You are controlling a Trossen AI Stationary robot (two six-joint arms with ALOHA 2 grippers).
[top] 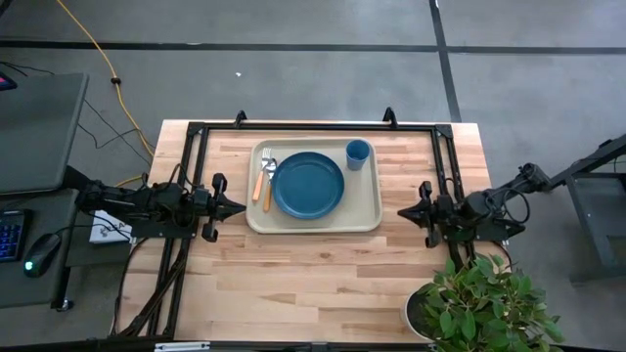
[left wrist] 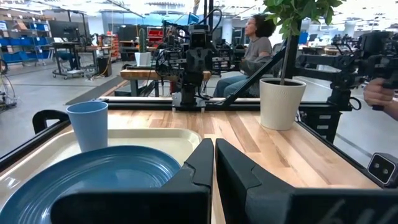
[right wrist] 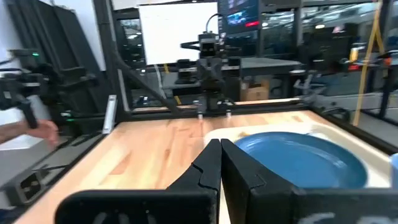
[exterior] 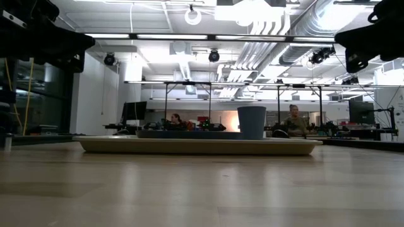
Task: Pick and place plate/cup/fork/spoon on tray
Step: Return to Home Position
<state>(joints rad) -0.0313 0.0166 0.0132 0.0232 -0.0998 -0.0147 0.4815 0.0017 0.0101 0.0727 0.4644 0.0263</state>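
Note:
The cream-beige tray (top: 367, 217) lies at the table's middle. On it rest the dark blue plate (top: 308, 184), the light blue cup (top: 358, 154) standing upright at its far right corner, and the fork (top: 270, 176) and spoon (top: 260, 176) side by side left of the plate, orange handles toward the near edge. The plate (left wrist: 87, 177) and cup (left wrist: 87, 124) also show in the left wrist view. My left gripper (top: 241, 206) is shut and empty left of the tray. My right gripper (top: 401, 210) is shut and empty right of the tray.
A potted plant (top: 479, 303) in a white pot stands at the table's near right corner. A black frame (top: 313, 127) runs along the table's far edge and sides. Bare wood lies between the tray and the near edge. People sit in the room beyond.

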